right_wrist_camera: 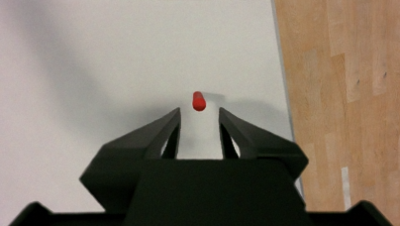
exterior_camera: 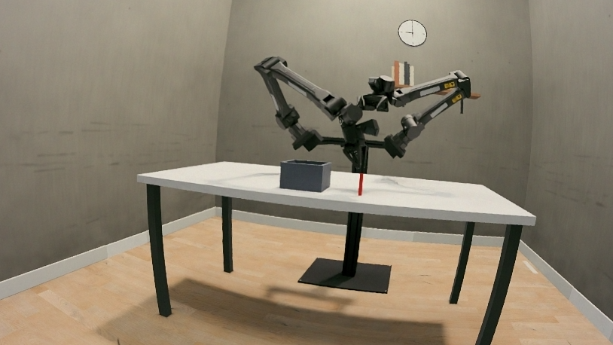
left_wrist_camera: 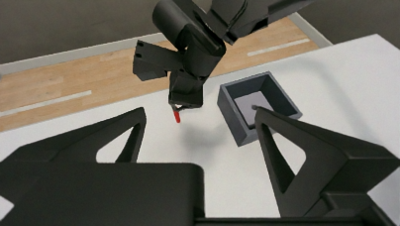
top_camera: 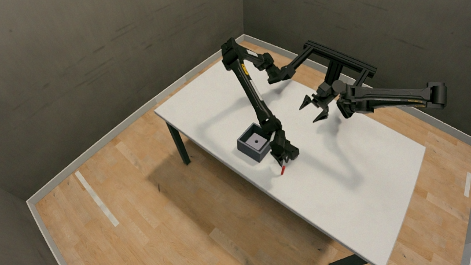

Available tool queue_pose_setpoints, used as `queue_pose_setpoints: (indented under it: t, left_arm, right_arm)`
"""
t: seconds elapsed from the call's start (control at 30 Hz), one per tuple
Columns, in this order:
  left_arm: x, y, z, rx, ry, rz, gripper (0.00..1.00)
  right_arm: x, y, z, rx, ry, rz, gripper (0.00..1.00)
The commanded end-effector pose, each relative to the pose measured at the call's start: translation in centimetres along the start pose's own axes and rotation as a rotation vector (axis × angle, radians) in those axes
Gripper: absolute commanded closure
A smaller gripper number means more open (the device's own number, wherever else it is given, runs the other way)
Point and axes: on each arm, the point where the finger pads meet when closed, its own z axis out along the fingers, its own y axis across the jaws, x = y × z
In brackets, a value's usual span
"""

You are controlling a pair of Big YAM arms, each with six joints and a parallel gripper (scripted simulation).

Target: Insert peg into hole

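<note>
In the exterior view, the white table (top_camera: 362,158) (exterior_camera: 428,199) (left_wrist_camera: 218,183) (right_wrist_camera: 124,59) is seen nearest. Close to its near edge, the red peg (top_camera: 283,170) (exterior_camera: 360,184) (left_wrist_camera: 176,116) (right_wrist_camera: 199,101) is stood on end on the tabletop, outside the box and to the right of it. The open box (top_camera: 250,150) (exterior_camera: 305,176) (left_wrist_camera: 230,116) is set near the same edge. In its bottom the pale plate (top_camera: 251,140) (left_wrist_camera: 248,103) is seen, with its small round hole (top_camera: 256,141) (left_wrist_camera: 254,107) unfilled.

Just above the peg, the right gripper (top_camera: 282,164) (exterior_camera: 359,168) (left_wrist_camera: 175,104) (right_wrist_camera: 199,113) is pointed downward. Its fingers are held partly open, with a gap at either side of the peg in the wrist view, and nothing is gripped.

Farther back, the left gripper (top_camera: 306,115) (exterior_camera: 373,108) (left_wrist_camera: 200,112) is raised above the table, its fingers spread wide and nothing held. Behind the table, the arms are carried by a black stand (exterior_camera: 351,240). On the far wall, books (exterior_camera: 402,73) are kept on a shelf (exterior_camera: 474,95), and a round clock (exterior_camera: 412,32) is hung above them.
</note>
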Motion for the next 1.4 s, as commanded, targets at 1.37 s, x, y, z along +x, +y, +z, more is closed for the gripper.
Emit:
queue_pose_setpoints:
  t: [1.37]
  left_arm:
    - [2.1, 3.2, -0.1, -0.187, 0.095, -0.08, 0.0]
  right_arm:
    - [-2.1, -1.6, 2.0, -0.039, 0.006, -0.108, 0.9]
